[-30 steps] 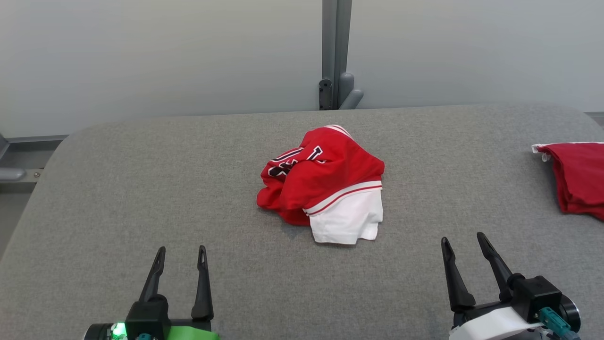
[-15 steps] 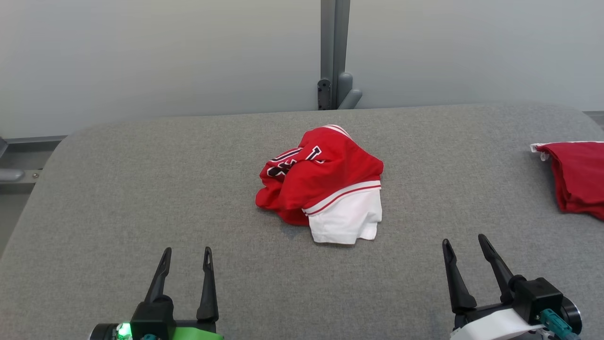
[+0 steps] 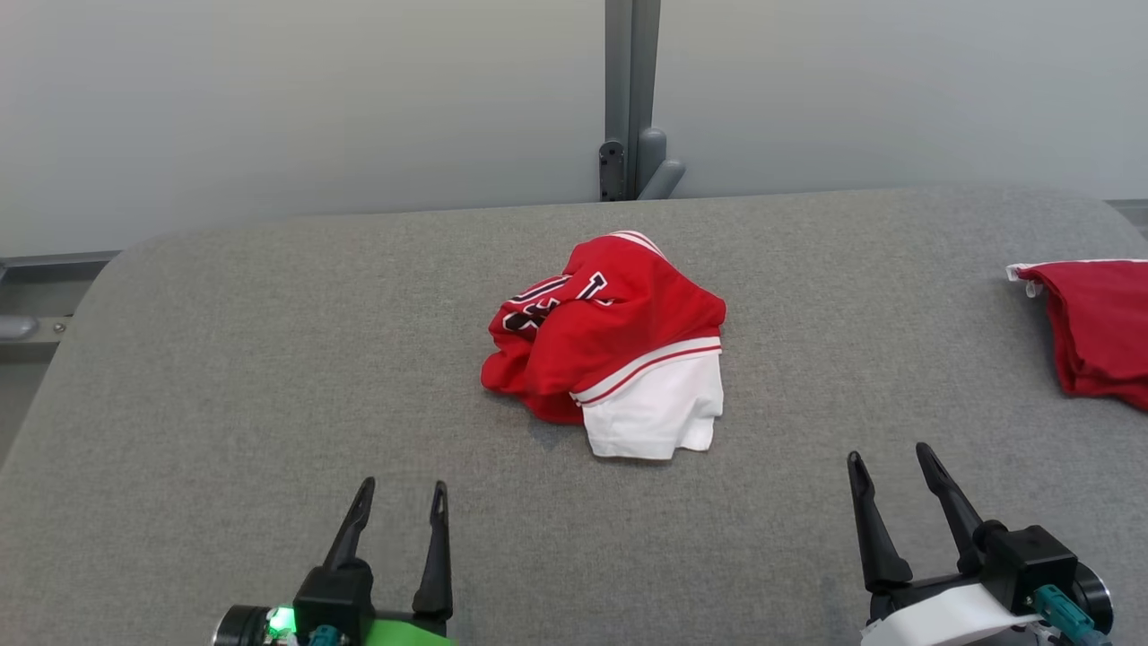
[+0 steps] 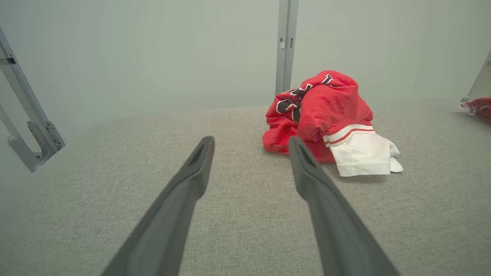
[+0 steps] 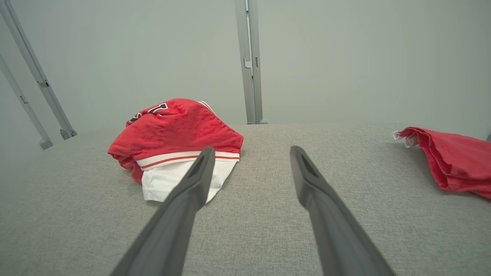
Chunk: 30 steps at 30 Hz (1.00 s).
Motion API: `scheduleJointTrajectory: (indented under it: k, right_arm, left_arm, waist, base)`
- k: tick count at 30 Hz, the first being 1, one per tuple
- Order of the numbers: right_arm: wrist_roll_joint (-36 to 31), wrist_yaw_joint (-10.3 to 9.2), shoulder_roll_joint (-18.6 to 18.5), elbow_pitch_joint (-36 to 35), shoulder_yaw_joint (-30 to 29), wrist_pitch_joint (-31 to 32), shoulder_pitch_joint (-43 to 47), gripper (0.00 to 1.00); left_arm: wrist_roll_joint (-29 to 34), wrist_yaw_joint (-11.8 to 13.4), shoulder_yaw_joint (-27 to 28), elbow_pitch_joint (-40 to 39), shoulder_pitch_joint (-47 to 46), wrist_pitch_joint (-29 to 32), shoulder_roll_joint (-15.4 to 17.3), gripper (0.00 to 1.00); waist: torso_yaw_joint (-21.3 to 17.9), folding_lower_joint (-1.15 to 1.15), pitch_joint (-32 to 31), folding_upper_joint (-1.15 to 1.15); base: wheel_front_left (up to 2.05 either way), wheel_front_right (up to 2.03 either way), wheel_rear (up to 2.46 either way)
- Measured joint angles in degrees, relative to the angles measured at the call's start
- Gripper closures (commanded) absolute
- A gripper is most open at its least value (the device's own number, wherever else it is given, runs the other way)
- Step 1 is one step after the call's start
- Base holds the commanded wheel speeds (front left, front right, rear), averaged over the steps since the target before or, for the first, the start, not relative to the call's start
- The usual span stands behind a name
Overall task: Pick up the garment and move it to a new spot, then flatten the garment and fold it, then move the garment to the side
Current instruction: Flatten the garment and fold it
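Lying crumpled in the middle of the table (image 3: 224, 377), the garment (image 3: 610, 345) awaited its first pick-up, so the left gripper (image 3: 402, 489) and right gripper (image 3: 888, 453), fingers apart, likely needed to reach forward.

A crumpled red garment (image 3: 610, 345) with black lettering and a white, red-striped panel lies bunched on the grey fabric surface (image 3: 224, 359). The left gripper (image 3: 404, 487) sits nearer the camera than the garment and to its left, jaws spread with nothing between them. The right gripper (image 3: 889, 453) sits nearer and to the garment's right, jaws likewise spread, well apart from it. Far to the garment's right lies a second red cloth (image 3: 1099, 327). Behind the garment rises a grey post (image 3: 630, 90).
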Motion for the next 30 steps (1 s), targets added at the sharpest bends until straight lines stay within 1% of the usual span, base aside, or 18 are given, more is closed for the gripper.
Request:
scheduleJointTrajectory:
  k: [3,6,14,16,19,21,23,26,27,30]
  right_arm:
    - [0.05,0.0,-0.16,-0.02,-0.55,-0.01,-0.31,0.0]
    - [0.04,0.0,-0.34,-0.02,-0.84,-0.01,-0.97,0.0]
    - [0.27,0.0,-0.32,-1.08,-0.63,0.0,-4.1,0.0]
    - [0.27,0.0,-0.3,-1.1,-0.65,-0.01,-4.48,0.0]
    - [0.43,0.0,-0.21,-1.09,-1.05,0.0,-5.3,0.0]
    - [0.54,0.0,-0.14,-1.11,-1.1,-0.01,-6.11,0.0]
    - [0.87,0.0,-0.07,-1.08,-1.02,0.0,-6.99,0.0]
    - [0.98,0.0,0.09,-1.13,-1.2,0.0,-8.28,0.0]
    - [1.15,0.0,0.14,-1.1,-1.02,-0.01,-8.96,0.0]
    - [2.12,0.0,0.19,-0.96,-0.53,-0.01,-10.03,0.0]
  left_arm:
    - [-0.33,-0.9,-2.45,2.4,-3.2,0.0,-0.02,0.0]
    - [-2.05,-2.16,-5.28,4.85,-7.05,0.01,-0.05,0.0]
    - [-4.2,-4.89,-12.29,10.68,-19.2,0.0,-0.09,0.0]
    - [-4.8,-5.23,-13.35,11.36,-20.65,0.01,-0.1,0.0]
    - [-9.03,-6.16,-17.81,14.43,-24.49,0.46,-0.08,0.0]
    - [-13.03,-6.24,-20.91,15.48,-26.85,1.04,-0.18,0.0]
    - [-15.16,-5.58,-23.83,17.02,-30.18,1.88,-0.18,0.0]
    - [-17.5,-3.33,-27.63,20.95,-35.43,5.38,-0.21,0.0]
    - [-19.03,-1.7,-29.49,23.29,-38.79,7.43,-0.21,0.0]
    - [-19.93,1.53,-32.19,27.02,-44.1,11.13,-0.23,0.0]
  waist:
    - [-0.43,0.0,0.86,0.0]
    - [-1.17,0.0,1.85,0.0]
    - [-5.02,0.0,5.38,0.0]
    - [-5.61,0.0,5.93,0.0]
    - [-7.46,0.0,7.76,0.0]
    - [-8.66,0.0,9.04,0.0]
    - [-9.86,0.0,10.46,0.0]
    - [-11.59,0.0,12.72,0.0]
    - [-12.72,0.0,14.25,0.0]
    - [-14.38,0.0,16.45,0.0]
  base:
    - [0.0,0.0,0.0]
    - [0.0,0.0,0.0]
    - [0.0,0.0,0.0]
    - [0.0,0.0,0.0]
    - [0.0,0.0,0.0]
    - [0.0,0.0,0.0]
    - [0.0,0.0,0.0]
    - [0.0,0.0,0.0]
    - [0.0,0.0,0.0]
    - [0.0,0.0,0.0]
